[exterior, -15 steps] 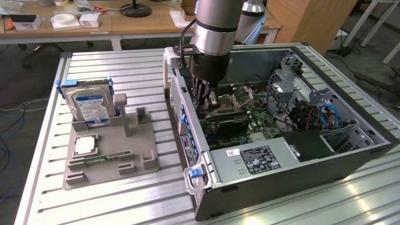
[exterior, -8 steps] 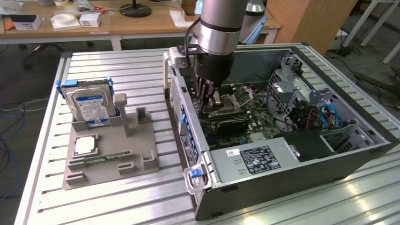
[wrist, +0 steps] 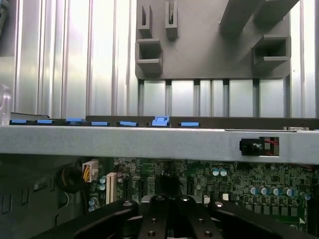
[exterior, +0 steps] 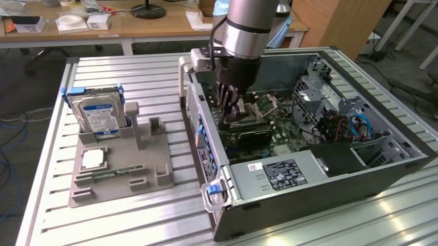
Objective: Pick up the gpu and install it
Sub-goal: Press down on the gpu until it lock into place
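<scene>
- Exterior view: the gripper [exterior: 237, 119] is seen lowered inside the open computer case [exterior: 383, 169], directly above the motherboard [exterior: 274, 125].
- The jaws are closed. A dark flat card, judged to be the gpu [exterior: 247, 133], is seen lying just below the fingertips, low against the motherboard; whether it is clamped or only touched cannot be told.
- Wrist view: the gripper [wrist: 169, 219] is seen with its dark linkages drawn together above the green board, and the case wall [wrist: 149, 142] is seen crossing just beyond it.
- Risk, misalignment: if the card edge is not lined up with its slot, downward force is likely to be carried by the board or the slot walls, and bending or connector damage is possible.
- Risk, partial seating: if one end sits higher than the other, the card is likely to be left tilted and unlatched.
- Risk, collision: the case wall is close to the wrist, so any sideways correction could be blocked by it.
- Risk, neighbouring parts: the processor socket [exterior: 263, 105] and the cables [exterior: 352, 128] lie near the work area and could be struck.
- The grey fixture [exterior: 123, 169] and the hard drive [exterior: 99, 115] are seen well apart on the table [exterior: 342, 225]; no hazard is expected there.
</scene>
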Controlling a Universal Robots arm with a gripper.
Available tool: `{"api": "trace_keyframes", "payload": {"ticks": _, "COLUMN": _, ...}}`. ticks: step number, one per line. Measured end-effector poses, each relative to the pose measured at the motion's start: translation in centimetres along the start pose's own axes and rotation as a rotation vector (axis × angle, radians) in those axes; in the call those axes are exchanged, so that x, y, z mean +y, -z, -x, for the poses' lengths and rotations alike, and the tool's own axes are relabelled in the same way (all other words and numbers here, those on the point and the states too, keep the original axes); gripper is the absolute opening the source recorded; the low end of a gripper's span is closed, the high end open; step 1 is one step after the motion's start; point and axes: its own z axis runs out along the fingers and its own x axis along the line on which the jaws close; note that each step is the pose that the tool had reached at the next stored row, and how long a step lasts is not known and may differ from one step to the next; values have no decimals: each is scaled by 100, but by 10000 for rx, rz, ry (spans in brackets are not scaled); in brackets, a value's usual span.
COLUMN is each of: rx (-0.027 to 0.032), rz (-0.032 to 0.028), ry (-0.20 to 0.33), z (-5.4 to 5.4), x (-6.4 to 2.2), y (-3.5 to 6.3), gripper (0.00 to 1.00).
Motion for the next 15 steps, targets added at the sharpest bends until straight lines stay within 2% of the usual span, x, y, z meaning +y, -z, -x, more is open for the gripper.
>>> {"api": "trace_keyframes", "payload": {"ticks": 5, "rx": 171, "rz": 318, "ry": 23, "z": -2, "x": -59, "y": 23, "gripper": 10}}
{"api": "trace_keyframes", "payload": {"ticks": 6, "rx": 221, "rz": 392, "ry": 27, "z": -2, "x": -71, "y": 27, "gripper": 10}}
{"api": "trace_keyframes", "payload": {"ticks": 7, "rx": 279, "rz": 495, "ry": 34, "z": -2, "x": -85, "y": 27, "gripper": 10}}
{"api": "trace_keyframes", "payload": {"ticks": 9, "rx": 344, "rz": 791, "ry": 66, "z": -1, "x": -114, "y": 31, "gripper": 10}}
{"api": "trace_keyframes", "payload": {"ticks": 13, "rx": 400, "rz": 1499, "ry": 164, "z": 1, "x": -163, "y": 37, "gripper": 10}}
{"api": "trace_keyframes", "payload": {"ticks": 15, "rx": 434, "rz": 1784, "ry": 199, "z": 3, "x": -185, "y": 40, "gripper": 10}}
